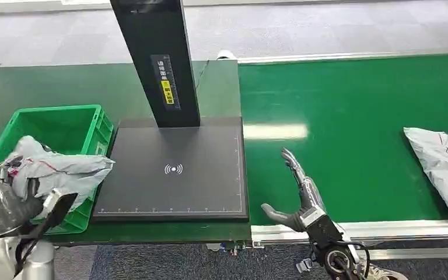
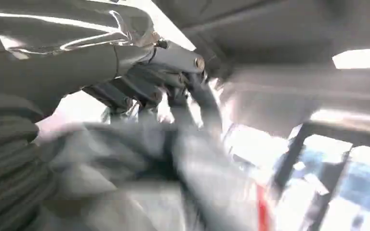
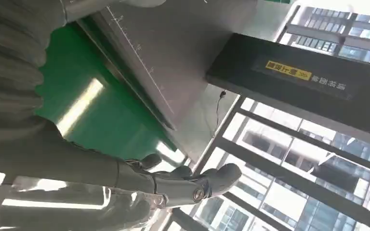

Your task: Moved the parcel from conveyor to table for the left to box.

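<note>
A crumpled grey parcel with red marks lies across the front right corner of the green crate. My left hand grips its near left end at the lower left. The left wrist view is blurred and has the fingers curled over the grey parcel. My right hand hovers open, fingers spread, over the green conveyor belt near its front edge, holding nothing. The right wrist view has that hand with its fingers extended. A second grey parcel lies on the belt at the far right.
A black scanner plate lies on the dark green table between crate and belt, with a black post rising at its back. A metal rail runs along the conveyor's front edge.
</note>
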You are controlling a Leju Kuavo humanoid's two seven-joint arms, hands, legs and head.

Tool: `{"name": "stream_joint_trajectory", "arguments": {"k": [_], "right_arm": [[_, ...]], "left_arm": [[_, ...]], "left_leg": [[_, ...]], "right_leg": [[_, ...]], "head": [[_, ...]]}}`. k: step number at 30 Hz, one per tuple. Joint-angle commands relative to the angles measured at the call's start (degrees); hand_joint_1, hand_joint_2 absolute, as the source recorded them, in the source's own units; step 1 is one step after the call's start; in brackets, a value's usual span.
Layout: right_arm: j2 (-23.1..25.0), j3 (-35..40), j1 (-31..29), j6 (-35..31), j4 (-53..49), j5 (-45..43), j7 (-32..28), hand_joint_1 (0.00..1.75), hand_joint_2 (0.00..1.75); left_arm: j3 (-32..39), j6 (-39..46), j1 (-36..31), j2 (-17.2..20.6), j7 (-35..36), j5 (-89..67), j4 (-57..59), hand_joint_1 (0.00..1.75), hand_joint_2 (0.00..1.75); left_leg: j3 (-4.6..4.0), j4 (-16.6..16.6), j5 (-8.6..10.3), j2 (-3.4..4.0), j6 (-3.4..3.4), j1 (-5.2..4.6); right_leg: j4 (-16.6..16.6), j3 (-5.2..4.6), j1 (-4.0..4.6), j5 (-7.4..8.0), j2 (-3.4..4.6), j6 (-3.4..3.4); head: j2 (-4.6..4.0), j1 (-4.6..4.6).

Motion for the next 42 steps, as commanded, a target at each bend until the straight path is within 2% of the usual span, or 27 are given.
{"name": "stream_joint_trajectory", "arguments": {"k": [1, 3, 7, 11, 12, 14, 15, 18, 20, 23, 25, 30, 32, 33, 34, 35, 37, 38, 39, 40, 41, 42], "right_arm": [[0.4, -0.7, 0.2, 0.3, 1.0, 0.8, 0.6, 0.00, 1.75], [0.5, -0.5, 0.4, 0.3, 1.0, 1.1, 0.7, 0.00, 1.75], [0.6, -0.5, 0.6, 0.2, 0.8, 1.7, 0.9, 0.00, 1.75], [0.9, -0.6, 0.7, 0.2, 0.8, 2.1, 1.1, 0.00, 1.75], [1.1, -0.6, 0.8, 0.2, 0.9, 2.2, 1.1, 0.00, 1.75], [1.1, -0.6, 0.8, 0.2, 0.9, 2.2, 1.1, 0.00, 1.75], [1.2, -0.5, 0.9, 0.3, 1.1, 2.3, 1.0, 0.00, 1.75], [1.6, 0.4, 0.2, 0.4, 2.7, 2.7, 0.5, 0.00, 1.75], [1.6, 0.5, 0.1, 0.4, 2.9, 2.7, 0.4, 0.00, 1.75], [1.5, 1.0, -0.1, 0.3, 3.5, 2.6, -0.1, 0.00, 1.75], [1.5, 1.2, -0.3, 0.2, 3.7, 2.5, -0.2, 0.00, 1.75], [0.9, 1.3, -0.8, -0.2, 3.7, 1.9, -0.5, 0.00, 1.75], [0.5, 0.9, -0.6, -0.4, 3.1, 1.5, -0.4, 0.00, 1.75], [0.5, 0.9, -0.6, -0.4, 3.1, 1.5, -0.4, 0.00, 1.75], [0.3, 0.8, -0.2, -0.6, 2.4, 0.9, -0.1, 0.00, 1.75], [-4.3, 7.5, -2.1, -6.0, 1.6, -5.4, 1.5, 0.00, 1.75], [-3.8, 6.3, -2.1, -5.1, 1.9, -4.7, 1.2, 0.00, 1.75], [-2.5, 4.0, -2.2, -2.8, 2.5, -2.9, 0.8, 0.00, 1.75], [-2.5, 4.0, -2.2, -2.8, 2.5, -2.9, 0.8, 0.00, 1.75], [-1.6, 2.4, -2.4, -1.4, 2.9, -1.6, 0.7, 0.00, 1.75], [-1.2, 1.5, -2.5, -0.4, 3.2, -0.8, 0.5, 0.00, 1.75], [-1.2, 1.4, -2.6, -0.3, 3.3, -0.7, 0.4, 0.00, 1.75]], "left_arm": [[3.8, 0.1, -2.7, -1.2, -3.0, 1.9, 8.1, 0.00, 1.75], [3.6, 0.1, -3.0, -0.9, -2.1, 2.1, 10.0, 0.00, 1.75], [3.3, 0.1, -4.0, 0.2, 4.2, 1.0, 13.4, 0.00, 1.75], [6.2, 0.1, -3.4, -1.5, -1.2, 8.7, 10.1, 0.00, 1.75], [10.2, 0.1, -3.4, -3.7, -6.7, 11.6, 6.7, 0.00, 1.75], [10.2, 0.1, -3.4, -3.7, -6.7, 11.6, 6.7, 0.00, 1.75], [14.1, 0.1, -3.9, -5.8, -12.1, 14.2, 2.8, 0.00, 1.75], [13.0, 0.1, 0.7, -8.4, -12.1, 20.7, -16.7, 0.00, 1.75], [13.1, 0.1, 0.9, -8.6, -12.1, 21.3, -18.5, 0.00, 1.75], [12.7, 0.1, 1.5, -9.6, -12.1, 25.3, -28.3, 0.00, 1.75], [12.6, 0.1, 1.5, -10.1, -12.1, 27.0, -32.2, 0.00, 1.75], [3.4, 0.1, 3.9, -9.3, -12.1, 31.8, -35.2, 0.00, 1.75], [-5.7, 0.1, 6.3, -6.2, -12.1, 35.5, -32.7, 0.00, 1.75], [-5.7, 0.1, 6.3, -6.2, -12.1, 35.5, -32.7, 0.00, 1.75], [-8.2, 0.1, 6.7, -3.5, -12.1, 37.8, -31.0, 0.00, 1.75], [-17.3, 0.1, 8.2, -1.8, -12.1, 39.6, -28.3, 0.00, 1.75], [-18.8, 0.1, 8.3, -1.5, -12.1, 39.7, -28.1, 0.00, 1.75], [-27.3, -0.1, 9.5, 3.3, -12.1, 44.4, -26.8, 0.00, 1.75], [-27.3, -0.1, 9.5, 3.3, -12.1, 44.4, -26.8, 0.00, 1.75], [-32.3, -3.2, 10.0, 5.3, -12.1, 46.6, -25.5, 0.00, 1.75], [-34.4, -11.6, 10.4, 5.5, -12.1, 48.5, -23.9, 0.00, 1.75], [-34.4, -11.7, 10.3, 5.0, -12.1, 48.1, -23.7, 0.00, 1.75]], "left_leg": [[0.13, -0.1, -0.01, 0.01, 0.19, 0.05], [0.13, -0.1, -0.01, -0.18, 0.20, 0.04], [0.07, 0.0, 0.01, -0.17, 0.09, -0.02], [0.14, -0.1, 0.04, -0.19, 0.21, 0.08], [0.11, -0.1, 0.01, -0.12, 0.17, 0.05], [0.07, 0.0, -0.03, -0.06, 0.17, 0.06], [0.06, 0.0, -0.04, -0.05, 0.13, 0.03], [-0.03, 0.1, -0.11, -0.01, 0.17, 0.12], [-0.08, 0.2, -0.14, 0.10, 0.15, 0.15], [-0.03, 0.1, -0.10, 0.14, 0.10, 0.07], [-0.12, 0.2, -0.12, -0.05, 0.11, 0.15], [-0.03, 0.1, -0.07, -0.14, 0.16, 0.10], [-0.05, 0.0, -0.04, -0.19, 0.11, 0.06], [0.01, 0.0, -0.05, -0.17, 0.17, 0.09], [0.01, 0.0, -0.02, -0.27, 0.12, 0.04], [0.03, 0.0, -0.02, -0.23, 0.08, 0.02], [0.03, 0.0, 0.00, -0.34, 0.13, 0.03], [0.02, 0.0, 0.00, -0.28, 0.11, 0.01], [0.07, 0.0, -0.01, -0.30, 0.16, 0.04], [0.04, 0.0, 0.01, -0.33, 0.12, 0.01], [0.06, 0.0, 0.01, -0.30, 0.11, 0.00], [0.12, -0.1, 0.02, -0.30, 0.16, 0.00]], "right_leg": [[-0.2, 0.16, 0.11, 0.02, -0.03, -0.21], [-0.2, 0.22, 0.10, -0.02, -0.16, -0.20], [-0.1, 0.09, 0.01, -0.02, -0.10, -0.13], [-0.2, 0.21, 0.16, 0.06, -0.14, -0.31], [-0.1, 0.15, 0.11, 0.03, -0.07, -0.23], [-0.1, 0.11, 0.12, 0.02, -0.01, -0.20], [-0.1, 0.09, 0.07, -0.01, 0.00, -0.13], [-0.1, 0.03, 0.17, -0.02, 0.02, -0.17], [-0.1, -0.03, 0.20, -0.01, 0.14, -0.16], [0.0, -0.04, 0.11, -0.02, 0.11, -0.13], [0.0, -0.02, 0.19, -0.03, -0.03, -0.16], [-0.1, 0.08, 0.15, 0.00, -0.07, -0.17], [-0.1, 0.04, 0.10, -0.01, -0.11, -0.12], [-0.1, 0.12, 0.14, 0.01, -0.10, -0.19], [-0.1, 0.13, 0.08, -0.02, -0.18, -0.13], [-0.1, 0.11, 0.05, -0.03, -0.14, -0.11], [-0.1, 0.18, 0.07, -0.02, -0.26, -0.14], [-0.1, 0.11, 0.05, -0.01, -0.19, -0.11], [-0.1, 0.19, 0.09, -0.01, -0.21, -0.19], [-0.1, 0.17, 0.05, -0.01, -0.24, -0.15], [-0.1, 0.17, 0.04, -0.01, -0.20, -0.13], [-0.2, 0.23, 0.05, 0.00, -0.21, -0.18]], "head": [[0.00, 0.00], [0.00, 0.04], [0.00, 0.02], [0.00, 0.02], [0.00, 0.00], [0.00, 0.02], [0.00, 0.00], [0.00, 0.00], [0.00, 0.02], [0.00, 0.00], [0.00, 0.02], [0.00, 0.00], [0.00, 0.02], [0.00, 0.00], [0.00, 0.04], [0.00, 0.00], [0.00, 0.04], [0.00, 0.00], [0.00, -0.02], [0.00, 0.04], [0.00, 0.04], [0.00, 0.04]]}}
